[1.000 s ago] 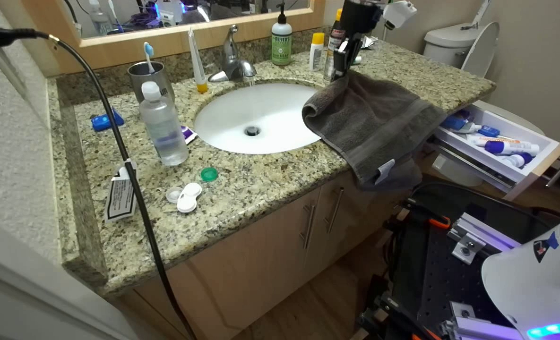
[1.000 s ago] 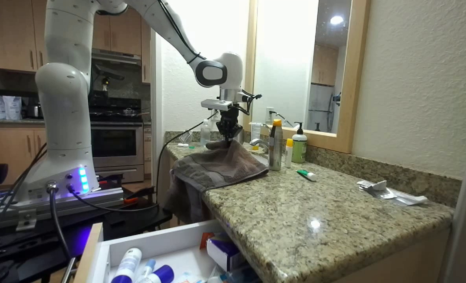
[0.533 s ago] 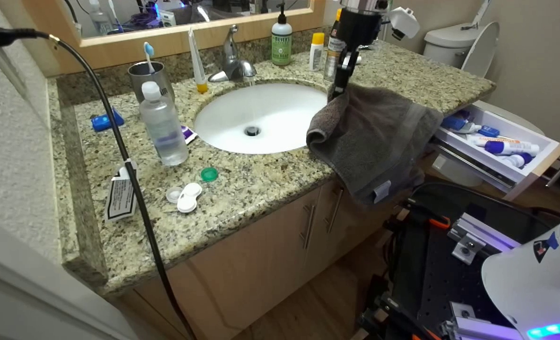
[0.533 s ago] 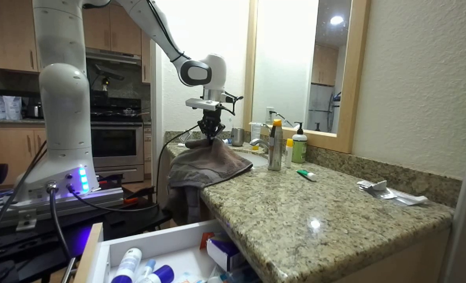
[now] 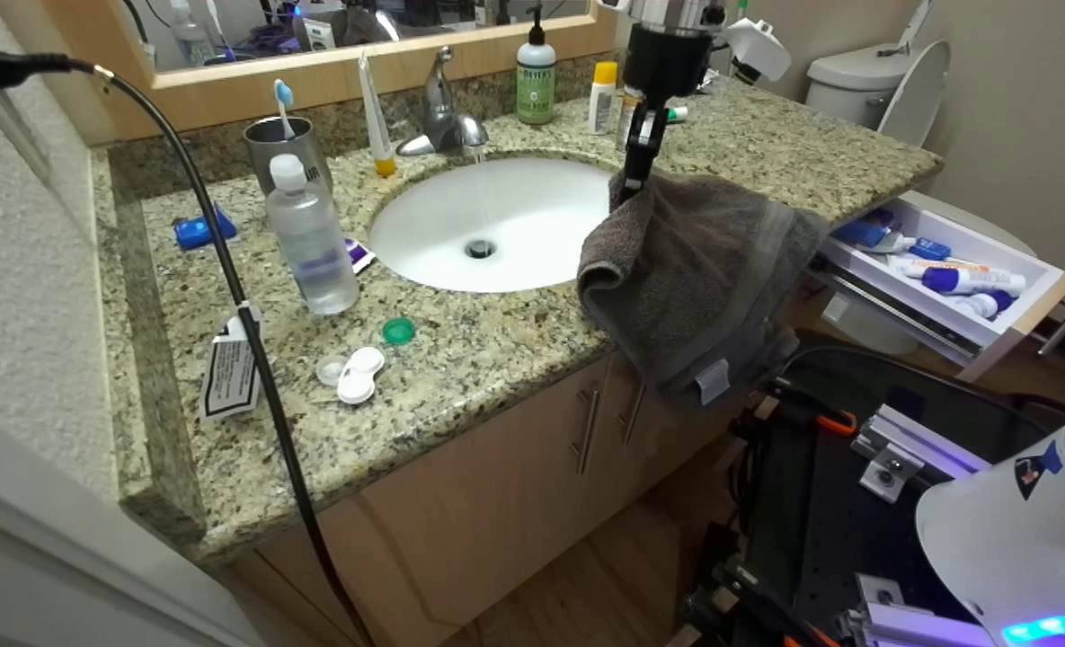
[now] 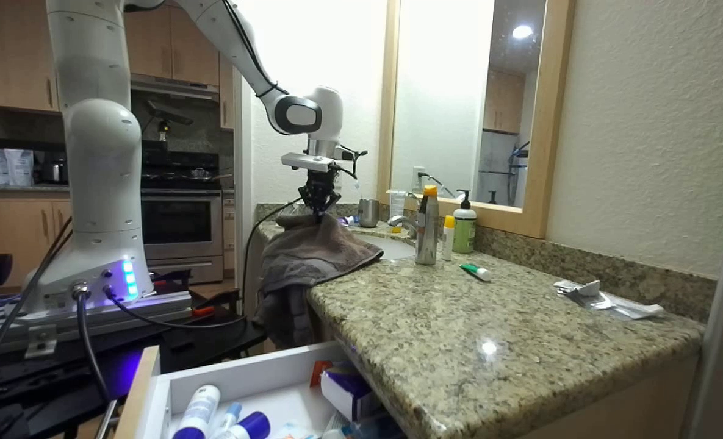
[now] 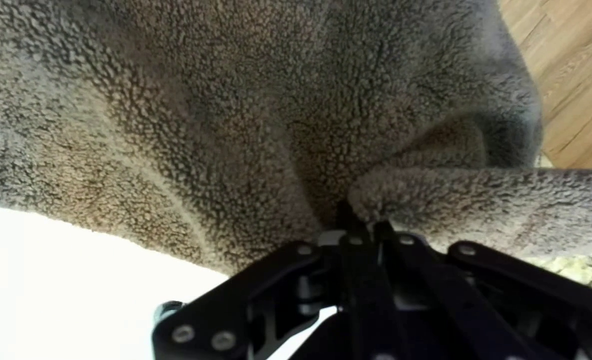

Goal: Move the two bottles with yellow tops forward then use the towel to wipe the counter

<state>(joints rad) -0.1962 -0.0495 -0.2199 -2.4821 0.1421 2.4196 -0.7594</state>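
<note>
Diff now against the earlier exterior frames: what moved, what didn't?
The gripper, shut on the towel throughout, shifted it away from the yellow-topped silver bottle, toward the front edge of the counter. That bottle, the yellow-topped white bottle and the faucet stayed put.

The grey terry towel (image 5: 694,270) is draped over the front edge of the speckled beige granite counter (image 6: 459,329). In an exterior view, the tall silver yellow-topped bottle (image 6: 427,233) is set just left of the slim white yellow-topped bottle (image 6: 448,241)
</note>
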